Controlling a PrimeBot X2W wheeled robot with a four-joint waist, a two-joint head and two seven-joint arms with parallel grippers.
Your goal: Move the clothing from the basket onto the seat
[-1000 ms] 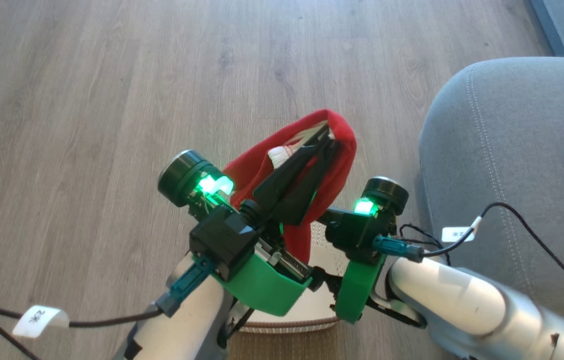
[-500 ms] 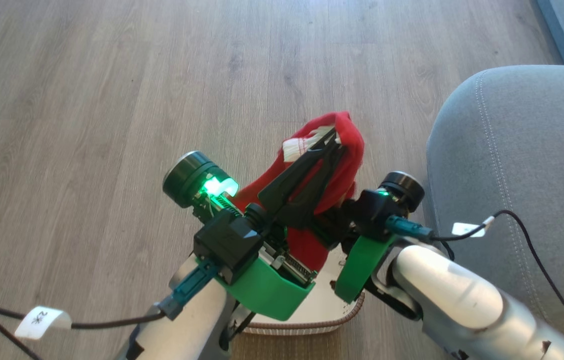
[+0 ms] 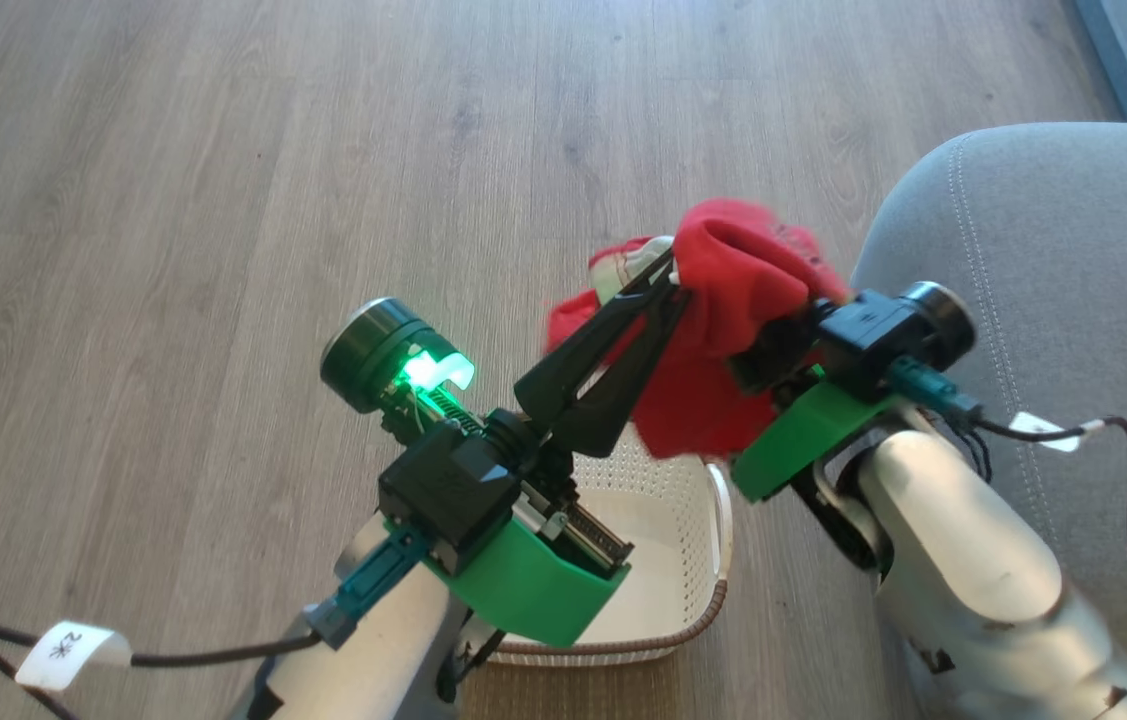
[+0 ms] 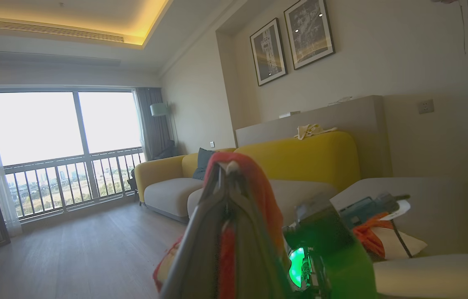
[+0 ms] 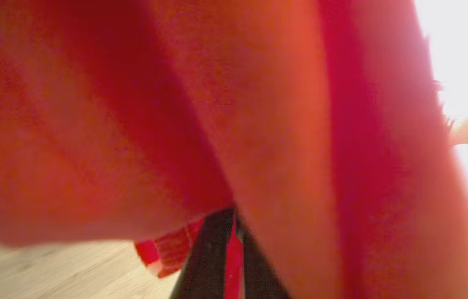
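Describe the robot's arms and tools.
Both forearms are pale silver and rounded. Each wrist carries a green bracket, a black camera block with a round dark barrel, and a teal plug on a black cable with a white tag. The left tool and right tool have long, dark, tapering fingers.

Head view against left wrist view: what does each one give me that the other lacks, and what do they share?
Head view: the cream basket standing on the wood floor below the arms; the part of its inside that shows is bare. Left wrist view: the room beyond, with a yellow sofa, a big window and two framed pictures. Both: the left gripper shut on the red garment, lifted above the floor, with the grey seat off to its right.
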